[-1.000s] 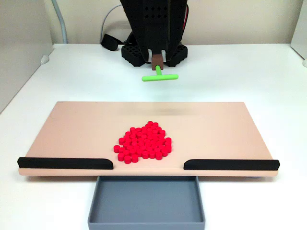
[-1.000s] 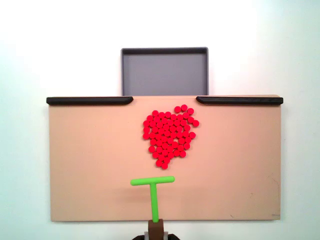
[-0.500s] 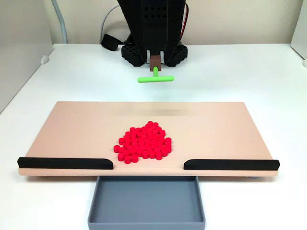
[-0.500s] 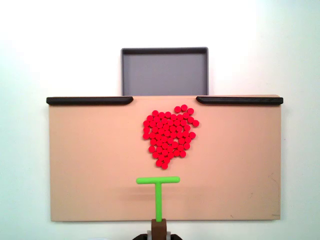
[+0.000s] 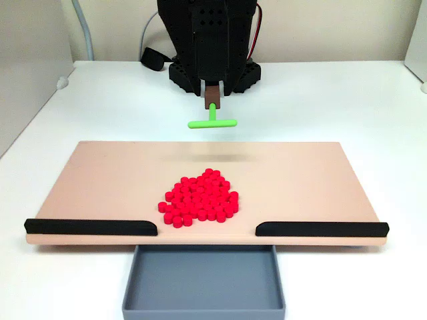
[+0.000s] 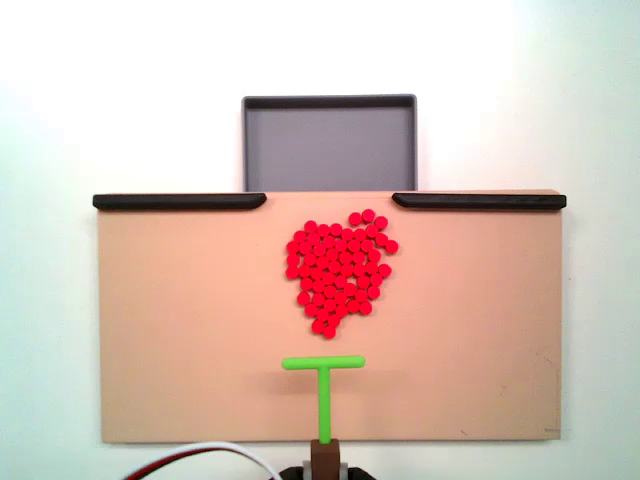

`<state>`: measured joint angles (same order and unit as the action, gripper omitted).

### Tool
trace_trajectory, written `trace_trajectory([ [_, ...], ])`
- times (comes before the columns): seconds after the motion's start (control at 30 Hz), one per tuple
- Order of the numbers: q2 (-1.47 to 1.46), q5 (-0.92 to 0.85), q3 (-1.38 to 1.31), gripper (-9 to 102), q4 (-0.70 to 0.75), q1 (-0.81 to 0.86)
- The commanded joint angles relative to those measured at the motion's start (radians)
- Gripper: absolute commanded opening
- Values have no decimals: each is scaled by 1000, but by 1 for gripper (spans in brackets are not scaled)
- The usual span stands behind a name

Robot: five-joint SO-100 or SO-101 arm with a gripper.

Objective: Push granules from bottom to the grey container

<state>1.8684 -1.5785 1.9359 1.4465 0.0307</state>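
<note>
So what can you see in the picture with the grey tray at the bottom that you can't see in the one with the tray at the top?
With the tray at the bottom, a fixed view gives you the arm's black base and a grey cable by the back wall. With the tray at the top, a fixed view gives you red and white wires at the bottom edge. Both fixed views share the granules, the grey container, the tan board, the black strips and the green T-shaped pusher.
</note>
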Motion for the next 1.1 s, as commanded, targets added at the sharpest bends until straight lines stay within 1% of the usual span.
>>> trace_trajectory([
  [0.0, -3, -8, -26, 0, -8, 6],
  [0.37, 2, -14, -20, 0, -11, 0],
  [0.5, 48, -14, 31, 0, -75, -12],
  [0.63, 71, -26, 51, 0, -78, -12],
  [0.73, 100, -26, 100, 0, -121, -12],
  [1.07, 100, -48, 167, 0, -141, 3],
])
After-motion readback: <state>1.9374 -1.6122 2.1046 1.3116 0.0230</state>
